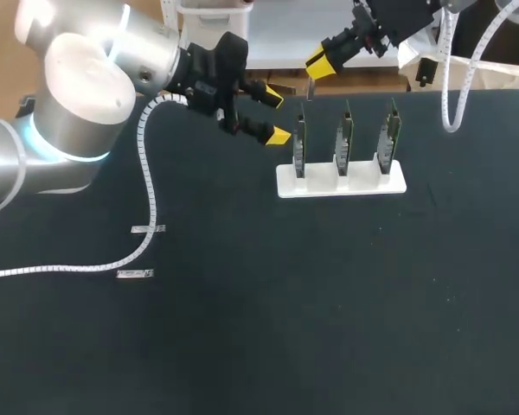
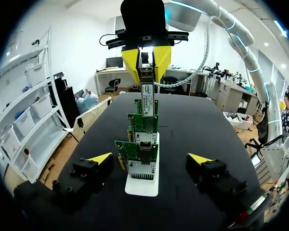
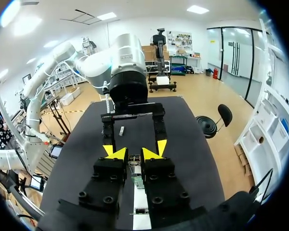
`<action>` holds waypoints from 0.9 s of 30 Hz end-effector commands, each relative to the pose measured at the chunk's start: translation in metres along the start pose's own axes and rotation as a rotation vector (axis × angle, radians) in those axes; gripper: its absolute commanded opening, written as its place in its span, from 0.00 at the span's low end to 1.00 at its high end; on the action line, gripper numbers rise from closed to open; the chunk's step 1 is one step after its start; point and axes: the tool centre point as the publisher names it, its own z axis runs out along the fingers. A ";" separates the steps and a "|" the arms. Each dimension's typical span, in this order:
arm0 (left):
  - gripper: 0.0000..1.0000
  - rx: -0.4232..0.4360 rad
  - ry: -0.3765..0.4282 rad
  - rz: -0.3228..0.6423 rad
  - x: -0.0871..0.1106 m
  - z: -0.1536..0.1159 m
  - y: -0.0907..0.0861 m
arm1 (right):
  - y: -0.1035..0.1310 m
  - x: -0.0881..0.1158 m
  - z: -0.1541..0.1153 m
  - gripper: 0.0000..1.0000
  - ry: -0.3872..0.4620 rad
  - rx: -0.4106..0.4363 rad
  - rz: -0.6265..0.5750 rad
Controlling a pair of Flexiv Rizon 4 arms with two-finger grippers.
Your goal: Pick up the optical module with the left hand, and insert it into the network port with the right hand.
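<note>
My right gripper is shut on a slim silver optical module, which hangs upright just above the leftmost of three green network cards in a white stand. In the left wrist view the module points down at the nearest card, pinched between the right gripper's yellow tips. My left gripper hovers open and empty to the left of the stand, facing the row of cards. In the right wrist view the right gripper pinches the module, with the left gripper's fingers beyond.
Two spare modules lie on the black table at the left. A white spiral cable from the left arm trails across the table beside them. The middle card and right card stand to the right.
</note>
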 end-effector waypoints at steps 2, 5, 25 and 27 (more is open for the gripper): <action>1.00 0.001 0.007 0.002 -0.002 0.001 0.001 | 0.001 0.002 -0.001 0.00 -0.009 -0.003 0.007; 1.00 0.001 0.007 0.002 -0.002 0.001 0.001 | 0.001 0.002 -0.001 0.00 -0.011 -0.002 0.005; 1.00 0.001 0.007 0.002 -0.002 0.001 0.001 | 0.004 0.007 0.014 0.00 0.027 -0.021 -0.029; 1.00 0.001 0.007 0.002 -0.002 0.001 0.001 | 0.005 0.007 0.016 0.00 0.026 -0.022 -0.028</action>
